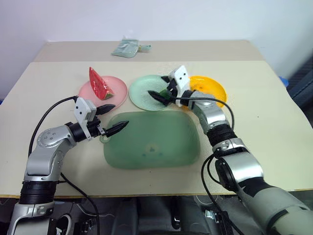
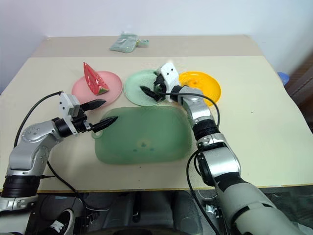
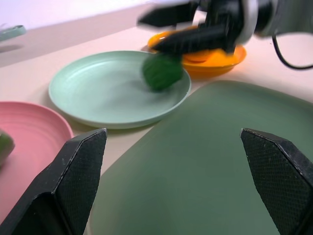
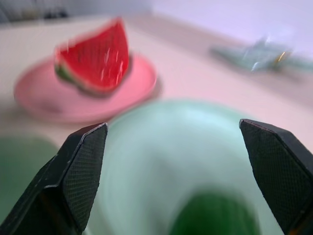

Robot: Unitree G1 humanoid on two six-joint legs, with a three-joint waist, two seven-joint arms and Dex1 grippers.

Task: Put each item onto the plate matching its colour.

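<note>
Jaws apart; watermelon wedge [image 1: 100,84] on pink plate [image 1: 117,87], vegetable [image 3: 162,72] on mint plate [image 3: 98,93].

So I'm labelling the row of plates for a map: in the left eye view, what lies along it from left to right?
Pink plate with the watermelon wedge → mint green plate with the dark-green vegetable → yellow plate.

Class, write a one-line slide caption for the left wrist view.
Open right gripper hovers above bumpy dark-green toy vegetable on round pale mint plastic plate.
</note>
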